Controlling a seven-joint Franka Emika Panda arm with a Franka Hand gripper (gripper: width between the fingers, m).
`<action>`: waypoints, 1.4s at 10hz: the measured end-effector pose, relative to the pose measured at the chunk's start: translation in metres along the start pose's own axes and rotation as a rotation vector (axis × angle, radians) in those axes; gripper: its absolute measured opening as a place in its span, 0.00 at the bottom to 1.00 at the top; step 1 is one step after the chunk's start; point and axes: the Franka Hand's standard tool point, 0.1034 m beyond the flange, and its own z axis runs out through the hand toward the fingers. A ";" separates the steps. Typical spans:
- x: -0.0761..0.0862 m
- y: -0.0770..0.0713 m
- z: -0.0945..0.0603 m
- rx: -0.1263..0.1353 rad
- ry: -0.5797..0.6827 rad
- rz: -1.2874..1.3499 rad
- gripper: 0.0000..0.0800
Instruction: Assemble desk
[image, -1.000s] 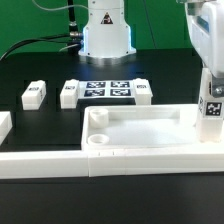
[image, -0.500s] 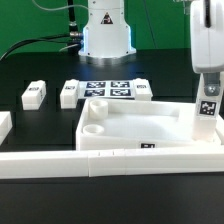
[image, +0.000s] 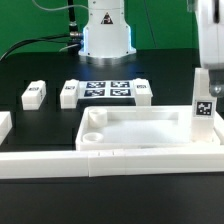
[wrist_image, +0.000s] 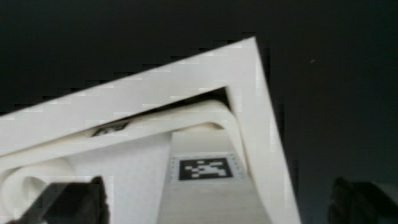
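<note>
The white tray-like desk top (image: 140, 128) lies against the front wall, with a round socket (image: 95, 118) at its left corner. One white square leg (image: 202, 110) with a black-and-white tag stands upright in the top's corner on the exterior view's right. My gripper (image: 206, 74) hangs over that leg's upper end. In the wrist view the tagged leg (wrist_image: 208, 168) runs between my two dark fingers (wrist_image: 71, 200), with a gap on each side. The gripper (wrist_image: 217, 203) is open, straddling the leg without clamping it.
Three loose white legs (image: 33, 94) (image: 69, 94) (image: 142, 92) lie on the black table behind the top, beside the marker board (image: 108, 90). A long low white border wall (image: 60, 163) runs along the front. The robot base (image: 107, 35) stands at the back.
The jaws have opened and let go of the leg. The leg has shifted slightly toward the exterior view's left, and the desk top has turned a little and settled square again.
</note>
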 end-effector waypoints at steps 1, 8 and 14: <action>-0.005 -0.002 -0.020 0.018 -0.018 -0.015 0.80; -0.008 -0.001 -0.027 0.026 -0.024 -0.068 0.81; -0.008 0.064 -0.014 -0.014 -0.007 -0.532 0.81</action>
